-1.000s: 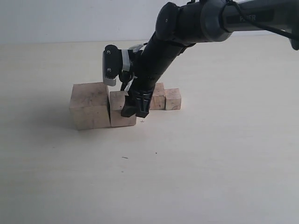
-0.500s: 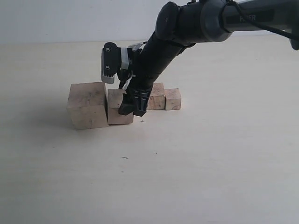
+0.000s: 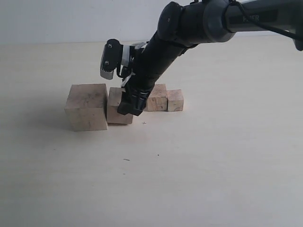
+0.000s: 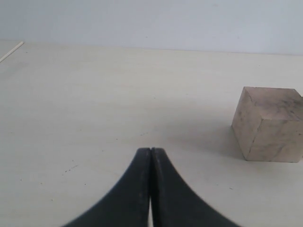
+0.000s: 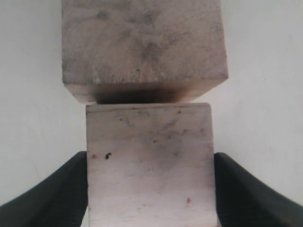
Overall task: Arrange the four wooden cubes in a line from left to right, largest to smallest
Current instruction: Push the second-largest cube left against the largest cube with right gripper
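Observation:
Four pale wooden cubes stand in a row. The largest cube (image 3: 86,106) (image 5: 142,47) (image 4: 270,125) is at the left. Pressed against its right side is the second-largest cube (image 3: 115,111) (image 5: 150,156). My right gripper (image 3: 130,108) (image 5: 150,189) is shut on that cube, with a black finger (image 5: 57,194) flat on each side. Right of the arm sit the third cube (image 3: 158,98) and the smallest cube (image 3: 175,100), touching each other. The left gripper (image 4: 150,156) is shut on nothing, well above the table, some way from the largest cube.
The right arm (image 3: 189,28) reaches in from the upper right and hides the gap between the second and third cubes. The pale tabletop (image 3: 189,165) stretches in front of the row, with small dark specks (image 3: 126,160).
My right gripper has slid the second-largest cube leftward and a little upward, and the largest cube has been pushed left with it. The two small cubes have not moved.

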`<state>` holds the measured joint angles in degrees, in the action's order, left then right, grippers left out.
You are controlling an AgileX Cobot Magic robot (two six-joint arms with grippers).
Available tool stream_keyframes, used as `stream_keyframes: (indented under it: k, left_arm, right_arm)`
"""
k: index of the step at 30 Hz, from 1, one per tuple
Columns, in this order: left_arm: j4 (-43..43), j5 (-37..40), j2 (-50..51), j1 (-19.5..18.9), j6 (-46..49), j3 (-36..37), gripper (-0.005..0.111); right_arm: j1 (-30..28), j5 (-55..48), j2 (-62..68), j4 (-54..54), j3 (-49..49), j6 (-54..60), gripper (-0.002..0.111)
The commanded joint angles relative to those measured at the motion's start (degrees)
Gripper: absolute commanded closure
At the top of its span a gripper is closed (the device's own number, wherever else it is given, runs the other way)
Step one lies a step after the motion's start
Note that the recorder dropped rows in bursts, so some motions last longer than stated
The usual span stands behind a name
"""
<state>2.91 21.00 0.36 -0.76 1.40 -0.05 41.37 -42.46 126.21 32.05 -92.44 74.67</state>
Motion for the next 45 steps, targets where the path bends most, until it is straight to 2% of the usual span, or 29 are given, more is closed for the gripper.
stream_keyframes:
  k: [1,7,15,18,19,21,23,35,40,45]
  left_arm:
    - [0.43,-0.78,-0.36,0.32,0.05,0.05,0.107]
    - [0.43,-0.78,-0.36,0.32,0.05,0.05,0.107]
    - [0.43,-0.78,-0.36,0.32,0.05,0.05,0.107]
    - [0.43,-0.78,-0.36,0.32,0.05,0.05,0.107]
    - [0.43,-0.78,-0.36,0.32,0.05,0.05,0.107]
    - [0.43,-0.78,-0.36,0.32,0.05,0.05,0.107]
    - [0.43,-0.78,-0.36,0.32,0.05,0.05,0.107]
    - [0.43,-0.78,-0.36,0.32,0.05,0.05,0.107]
    - [0.43,-0.78,-0.36,0.32,0.05,0.05,0.107]
    - [0.43,-0.78,-0.36,0.32,0.05,0.05,0.107]
  right_arm:
    - [-0.08,0.34,-0.13,1.00,0.02,-2.88,0.108]
    - [-0.08,-1.78,-0.13,1.00,0.02,2.75,0.108]
    - [-0.08,-1.69,-0.13,1.11,0.02,2.90,0.107]
    - [-0.08,-1.69,-0.13,4.04,0.02,2.90,0.088]
    - [-0.08,-1.69,-0.13,4.14,0.02,2.90,0.075]
    - [-0.08,-1.30,-0.13,4.03,0.02,2.90,0.058]
    - [-0.08,-1.14,-0.13,4.03,0.02,2.90,0.050]
    - [-0.08,-0.23,-0.13,4.03,0.02,2.79,0.046]
    - [-0.08,0.64,-0.13,4.29,0.02,-0.16,0.028]
    - [-0.08,1.36,-0.13,4.29,0.02,-0.31,0.026]
